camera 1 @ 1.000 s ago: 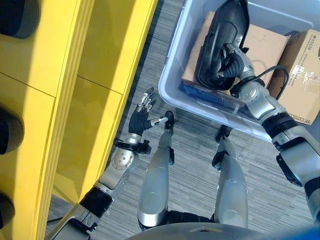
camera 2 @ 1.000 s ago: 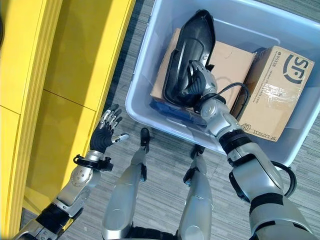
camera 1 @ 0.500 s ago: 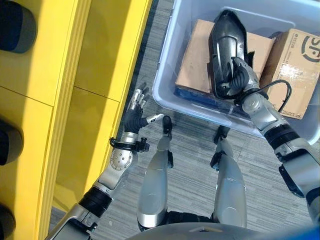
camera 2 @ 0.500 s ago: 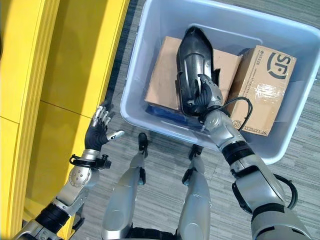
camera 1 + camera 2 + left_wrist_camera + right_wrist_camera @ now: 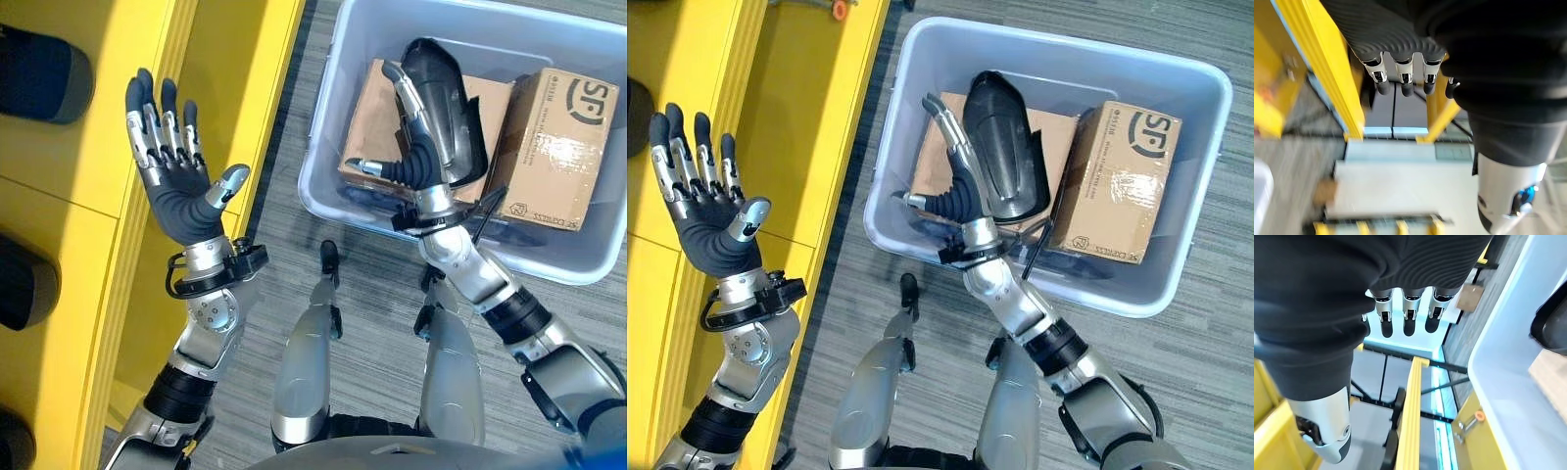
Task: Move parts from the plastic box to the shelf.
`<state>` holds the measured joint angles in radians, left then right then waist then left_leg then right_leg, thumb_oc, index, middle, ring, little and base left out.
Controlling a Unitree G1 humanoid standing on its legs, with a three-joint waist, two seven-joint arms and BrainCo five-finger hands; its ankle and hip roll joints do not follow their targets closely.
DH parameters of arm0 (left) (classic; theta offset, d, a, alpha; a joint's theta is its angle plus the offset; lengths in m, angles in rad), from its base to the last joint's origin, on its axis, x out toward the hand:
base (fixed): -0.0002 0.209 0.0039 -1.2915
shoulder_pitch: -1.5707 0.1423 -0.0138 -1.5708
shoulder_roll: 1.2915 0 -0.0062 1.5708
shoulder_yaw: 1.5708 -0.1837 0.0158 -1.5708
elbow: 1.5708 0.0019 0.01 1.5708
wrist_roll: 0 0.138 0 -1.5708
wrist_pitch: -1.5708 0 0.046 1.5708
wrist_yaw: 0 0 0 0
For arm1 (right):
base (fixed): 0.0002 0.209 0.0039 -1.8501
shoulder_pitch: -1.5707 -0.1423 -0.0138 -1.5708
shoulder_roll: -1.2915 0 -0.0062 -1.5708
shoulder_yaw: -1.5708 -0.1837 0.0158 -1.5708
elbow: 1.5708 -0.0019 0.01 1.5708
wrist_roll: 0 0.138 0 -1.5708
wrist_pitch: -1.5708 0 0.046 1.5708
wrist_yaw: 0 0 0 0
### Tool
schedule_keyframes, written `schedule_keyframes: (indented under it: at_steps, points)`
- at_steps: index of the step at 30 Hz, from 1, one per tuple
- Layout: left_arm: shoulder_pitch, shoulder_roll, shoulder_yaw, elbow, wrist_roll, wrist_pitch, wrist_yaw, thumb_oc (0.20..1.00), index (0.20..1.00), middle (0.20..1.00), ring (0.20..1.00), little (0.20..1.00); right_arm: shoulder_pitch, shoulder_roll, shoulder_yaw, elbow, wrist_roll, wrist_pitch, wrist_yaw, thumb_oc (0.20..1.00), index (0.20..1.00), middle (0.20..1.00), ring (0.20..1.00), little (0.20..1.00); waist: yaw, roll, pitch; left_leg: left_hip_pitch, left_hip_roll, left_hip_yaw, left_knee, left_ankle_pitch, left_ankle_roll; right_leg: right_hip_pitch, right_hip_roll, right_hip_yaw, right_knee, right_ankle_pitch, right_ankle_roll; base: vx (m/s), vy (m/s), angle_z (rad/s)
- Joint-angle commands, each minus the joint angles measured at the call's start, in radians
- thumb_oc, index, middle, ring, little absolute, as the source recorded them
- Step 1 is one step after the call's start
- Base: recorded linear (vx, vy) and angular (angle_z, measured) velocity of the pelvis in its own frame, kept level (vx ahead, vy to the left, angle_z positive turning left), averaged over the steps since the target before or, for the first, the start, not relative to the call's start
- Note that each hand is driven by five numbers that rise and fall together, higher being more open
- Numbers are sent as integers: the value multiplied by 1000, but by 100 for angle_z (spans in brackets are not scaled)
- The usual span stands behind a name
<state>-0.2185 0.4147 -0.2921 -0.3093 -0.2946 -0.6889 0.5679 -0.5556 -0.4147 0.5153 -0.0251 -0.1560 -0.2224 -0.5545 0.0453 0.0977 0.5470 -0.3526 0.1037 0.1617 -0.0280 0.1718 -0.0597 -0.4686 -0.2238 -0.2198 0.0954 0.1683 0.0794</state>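
A black moulded part (image 5: pixel 453 108) lies in the grey plastic box (image 5: pixel 1058 284), resting on a flat cardboard box (image 5: pixel 936 162). My right hand (image 5: pixel 416 157) stands just to the part's left over the box's near side. It is open, fingers straight along the part's edge and thumb spread away, holding nothing. In the right wrist view its fingers (image 5: pixel 1405 318) are straight, with the box wall (image 5: pixel 1508 357) beside them. My left hand (image 5: pixel 176 186) is raised before the yellow shelf (image 5: pixel 225 88), open, palm up and empty.
A taped cardboard box (image 5: pixel 1122 181) fills the right side of the plastic box. Dark parts (image 5: pixel 44 59) lie on the shelf's levels at the far left. Grey carpet runs between shelf and box. A yellow frame post (image 5: pixel 1327 63) stands past the left hand.
My right hand has risen from the black part and is still open beside it; the part now rests in the box. My left hand has risen high and spread. The view has shifted.
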Motion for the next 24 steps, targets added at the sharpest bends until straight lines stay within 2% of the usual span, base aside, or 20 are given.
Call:
schedule_keyframes:
  at_steps: [1,2,3,5,8,9,10,11,13,14,15,17,20,24]
  points:
    - [-12,-7,-32,-82,3,-56,-54,1000,1000,1000,1000,1000,-28,-3,-26,-36,15,16,-80,1000,1000,1000,1000,1000,-29,-15,-27,8,-5,4,0,-55,14,76,23,31,-3,-79,21,-10,16,-26]
    - [-44,-20,-67,-77,19,-36,-53,1000,1000,1000,1000,1000,15,1,-40,-51,-1,31,-150,1000,1000,1000,1000,1000,-60,-24,-27,33,2,27,-5,-61,13,92,29,44,-15,-78,23,-16,14,-28]
    - [-44,-20,-67,-77,19,-36,-53,1000,1000,1000,1000,1000,15,1,-40,-51,-1,31,-150,1000,1000,1000,1000,1000,-60,-24,-27,33,2,27,-5,-61,13,92,29,44,-15,-78,23,-1,25,-18]
    - [-85,-31,-115,-67,36,5,-99,1000,1000,1000,1000,1000,60,-10,-92,-59,-25,9,-209,1000,1000,1000,1000,1000,-99,-33,-27,51,10,52,-5,-61,11,99,37,65,-27,-67,22,-8,47,-28]
    - [-123,-41,-166,-49,62,50,-73,1000,1000,1000,1000,1000,77,-23,-124,-80,-31,8,-221,1000,1000,1000,1000,1000,-132,-35,-27,71,15,75,-10,-62,9,108,44,83,-40,-60,22,10,69,-35]
    - [-152,-59,-196,-30,30,102,-79,1000,1000,1000,1000,1000,72,-28,-139,-89,-46,-2,-231,1000,1000,1000,1000,1000,-153,-34,-27,87,18,91,-15,-63,7,116,47,97,-52,-57,22,16,82,-45]
    - [-166,-69,-211,-21,60,120,-34,1000,1000,1000,1000,1000,69,-29,-144,-99,-55,-5,-228,1000,1000,1000,1000,1000,-163,-34,-27,90,20,98,-16,-62,5,117,48,102,-56,-55,22,26,90,-62]
    - [-189,-86,-226,0,61,176,52,1000,1000,1000,1000,1000,63,-35,-157,-118,-70,-5,-220,1000,1000,1000,1000,1000,-179,-33,-27,92,24,110,-14,-61,4,112,51,113,-55,-53,20,18,50,-44]
    - [-210,-107,-230,31,41,224,124,1000,1000,1000,1000,1000,57,-41,-166,-137,-59,24,-196,1000,1000,1000,1000,1000,-191,-33,-27,100,25,117,-17,-60,1,114,53,119,-60,-53,20,16,12,-24]
    - [-221,-135,-226,71,13,257,210,1000,1000,1000,1000,1000,58,-43,-173,-148,-60,47,-183,1000,1000,1000,1000,1000,-201,-38,-27,98,30,122,-16,-59,-2,108,56,124,-61,-52,17,9,-26,-11]
    - [-223,-146,-219,80,19,255,252,1000,1000,1000,1000,1000,59,-44,-177,-150,-55,54,-173,1000,1000,1000,1000,1000,-203,-40,-27,99,32,125,-18,-58,-4,108,57,124,-64,-53,17,1,-82,-11]
    - [-216,-164,-194,97,20,299,350,1000,1000,1000,1000,1000,72,-37,-187,-152,-56,56,-161,1000,1000,1000,1000,1000,-204,-52,-27,89,40,128,-19,-55,-7,96,62,123,-64,-53,16,-8,-122,-7]
    - [-198,-197,-155,152,45,396,565,1000,1000,1000,1000,1000,77,-24,-184,-144,-46,60,-161,1000,1000,1000,1000,1000,-197,-76,-27,70,57,116,-21,-47,-17,73,72,114,-53,-57,13,-14,-179,-5]
    - [-204,-204,-108,193,212,391,678,1000,1000,1000,1000,1000,76,-17,-189,-149,-44,75,-166,1000,1000,1000,1000,1000,-189,-88,-27,58,65,114,-31,-42,-22,56,77,106,-50,-61,13,-22,-101,1]
